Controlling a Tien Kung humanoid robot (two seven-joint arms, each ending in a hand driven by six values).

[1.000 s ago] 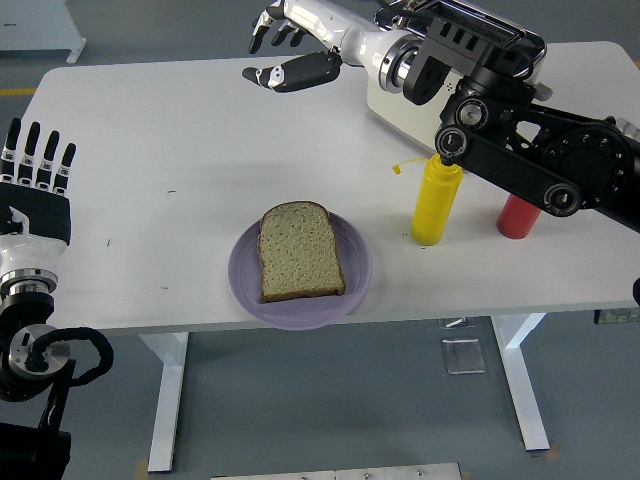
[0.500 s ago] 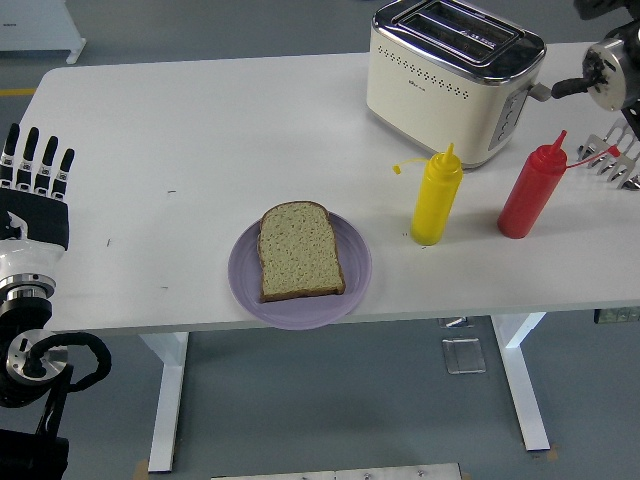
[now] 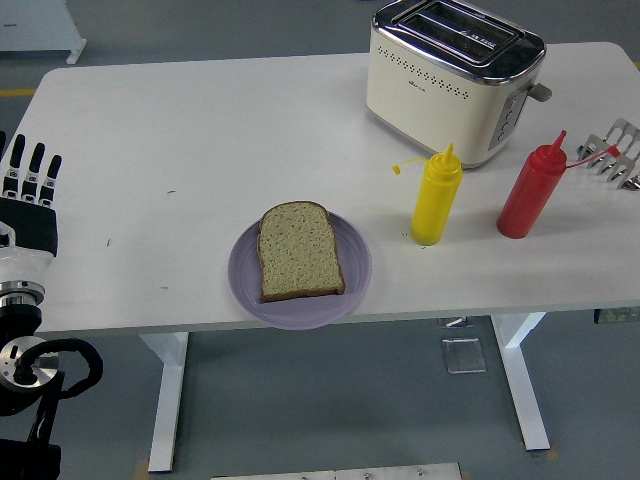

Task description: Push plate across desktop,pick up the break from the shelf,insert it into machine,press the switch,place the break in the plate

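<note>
The right arm has gone; bread (image 3: 300,251) on plate (image 3: 355,290) lies well apart from the open-fingered left hand (image 3: 28,195).

black-and-white robot hand (image 3: 28,195), looped cable

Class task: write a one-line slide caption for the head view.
Bread slice lies on the purple plate beside toaster; left hand open at table edge.

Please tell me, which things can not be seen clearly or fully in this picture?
- Right hand: outside the head view entirely.
- Metal rack: cut off by the right edge.
- Left hand: its outer side is cut by the left edge.
- Toaster slots: too dark to see inside.
- Underside of the bread: hidden against the plate.
</note>
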